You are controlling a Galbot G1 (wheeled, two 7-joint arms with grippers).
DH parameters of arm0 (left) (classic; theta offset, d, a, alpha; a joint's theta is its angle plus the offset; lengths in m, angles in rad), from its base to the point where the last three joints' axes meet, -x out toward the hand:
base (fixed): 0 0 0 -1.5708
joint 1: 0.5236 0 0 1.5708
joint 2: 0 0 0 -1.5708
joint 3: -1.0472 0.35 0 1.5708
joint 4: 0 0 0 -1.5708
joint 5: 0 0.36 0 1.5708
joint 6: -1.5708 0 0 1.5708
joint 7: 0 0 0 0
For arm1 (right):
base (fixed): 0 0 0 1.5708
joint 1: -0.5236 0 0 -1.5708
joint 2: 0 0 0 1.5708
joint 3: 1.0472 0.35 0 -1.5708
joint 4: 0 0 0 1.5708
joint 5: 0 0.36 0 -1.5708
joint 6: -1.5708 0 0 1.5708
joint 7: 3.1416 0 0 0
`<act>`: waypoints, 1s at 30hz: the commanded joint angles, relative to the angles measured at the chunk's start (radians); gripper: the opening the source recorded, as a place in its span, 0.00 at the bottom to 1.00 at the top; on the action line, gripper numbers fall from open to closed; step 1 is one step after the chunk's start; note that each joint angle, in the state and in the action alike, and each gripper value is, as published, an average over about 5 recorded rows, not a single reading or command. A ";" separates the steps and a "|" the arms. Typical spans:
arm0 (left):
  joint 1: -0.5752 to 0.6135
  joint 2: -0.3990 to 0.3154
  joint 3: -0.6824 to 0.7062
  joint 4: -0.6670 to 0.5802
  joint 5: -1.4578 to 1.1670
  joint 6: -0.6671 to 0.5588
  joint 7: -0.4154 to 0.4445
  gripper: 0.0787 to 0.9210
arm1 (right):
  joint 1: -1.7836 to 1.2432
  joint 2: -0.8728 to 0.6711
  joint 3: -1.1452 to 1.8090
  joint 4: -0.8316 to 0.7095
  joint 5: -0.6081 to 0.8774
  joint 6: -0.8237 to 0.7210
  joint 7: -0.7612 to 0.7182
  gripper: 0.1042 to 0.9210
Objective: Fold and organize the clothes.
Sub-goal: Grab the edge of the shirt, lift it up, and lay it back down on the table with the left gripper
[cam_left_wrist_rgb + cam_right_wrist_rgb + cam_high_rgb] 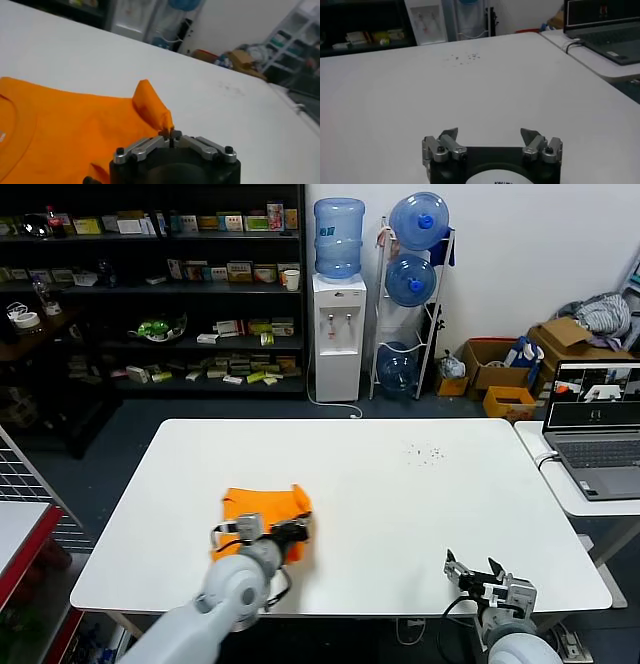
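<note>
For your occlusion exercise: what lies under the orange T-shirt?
The orange T-shirt lies on the white table. The left gripper pinches a raised fold. Anything beneath the cloth is hidden.

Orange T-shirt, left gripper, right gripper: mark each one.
orange T-shirt [65, 125], left wrist view, flat body fabric below the lifted fold.
left gripper [170, 134], left wrist view, shut fingertips pinching the shirt's edge.
right gripper [490, 135], right wrist view, gap midway between open fingertips.

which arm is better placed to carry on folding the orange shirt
Left, probably. The left gripper is shut on a pinched-up fold of the shirt, right at the cloth. The right gripper is open over bare table near the front right edge, well apart from the shirt.
</note>
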 commanded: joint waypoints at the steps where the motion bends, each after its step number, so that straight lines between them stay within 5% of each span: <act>1: -0.215 -0.339 0.221 0.193 -0.040 0.038 -0.043 0.02 | -0.058 0.021 0.054 0.024 -0.011 0.001 -0.002 0.88; 19: -0.189 -0.353 0.183 0.227 0.085 0.009 -0.009 0.02 | -0.028 0.016 0.028 0.013 -0.024 0.042 -0.048 0.88; 25: -0.135 -0.347 0.122 0.176 0.113 -0.020 0.010 0.16 | -0.016 0.012 0.029 0.013 -0.076 0.165 -0.189 0.88; 30: -0.022 -0.261 0.051 0.010 0.134 -0.054 0.046 0.33 | -0.019 0.010 0.049 -0.011 -0.146 0.266 -0.299 0.88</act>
